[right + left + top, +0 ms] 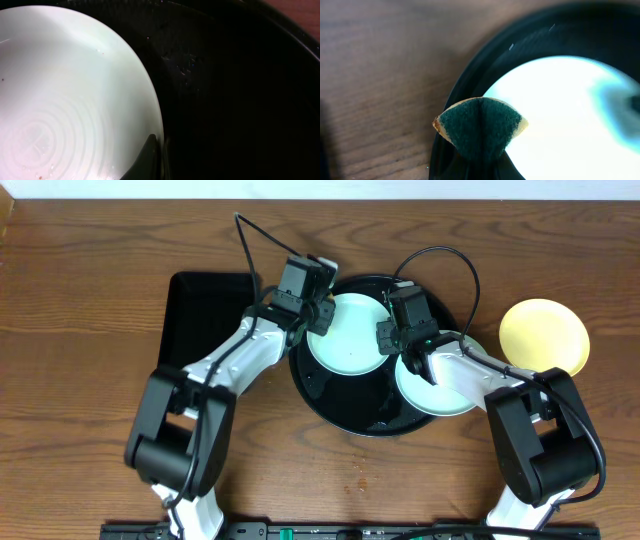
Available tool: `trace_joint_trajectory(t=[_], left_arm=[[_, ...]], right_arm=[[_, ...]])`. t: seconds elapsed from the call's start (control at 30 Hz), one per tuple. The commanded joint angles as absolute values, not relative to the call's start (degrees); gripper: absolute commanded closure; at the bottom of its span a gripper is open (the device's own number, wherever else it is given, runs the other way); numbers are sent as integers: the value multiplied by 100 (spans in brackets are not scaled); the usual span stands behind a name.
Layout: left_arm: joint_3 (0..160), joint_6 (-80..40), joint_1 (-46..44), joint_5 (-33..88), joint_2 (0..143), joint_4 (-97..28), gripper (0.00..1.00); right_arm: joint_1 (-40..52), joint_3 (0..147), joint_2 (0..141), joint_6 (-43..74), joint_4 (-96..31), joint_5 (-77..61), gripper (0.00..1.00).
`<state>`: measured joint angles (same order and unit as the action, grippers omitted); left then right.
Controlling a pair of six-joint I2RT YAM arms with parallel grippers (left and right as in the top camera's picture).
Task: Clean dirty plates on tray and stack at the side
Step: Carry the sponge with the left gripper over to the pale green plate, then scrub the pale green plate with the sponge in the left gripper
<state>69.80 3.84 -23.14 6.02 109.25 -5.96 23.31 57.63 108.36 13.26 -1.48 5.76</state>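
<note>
Left gripper [318, 320] is clamping a sponge [479, 127] at the middle plate's [350, 340] left rim while right gripper [408, 358] is pinching the middle plate's right rim.

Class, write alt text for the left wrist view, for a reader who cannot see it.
A folded green scouring sponge with tan edges, close to the camera, overlaps the edge of a pale plate lying in a glossy black tray. Brown wooden table fills the left side.

From above, the right arm [480, 372] hides part of the right-hand plate [428, 398], while the left wrist shows the middle plate [570, 125] as blurred glare, the sponge [479, 127] is cropped below, and one dark fingertip [147, 160] is barely visible.
</note>
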Motion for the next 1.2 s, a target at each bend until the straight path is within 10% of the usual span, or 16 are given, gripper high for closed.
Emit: trace_joint_trajectory(t=[0.0, 1.17], left_arm=[[7085, 541, -2285, 513, 11131, -521, 93], [7126, 381, -2545, 788, 11203, -250, 93]], right_arm=[[2294, 5734, 10720, 1369, -156, 528, 99], [2294, 5734, 10720, 1369, -148, 528, 99]])
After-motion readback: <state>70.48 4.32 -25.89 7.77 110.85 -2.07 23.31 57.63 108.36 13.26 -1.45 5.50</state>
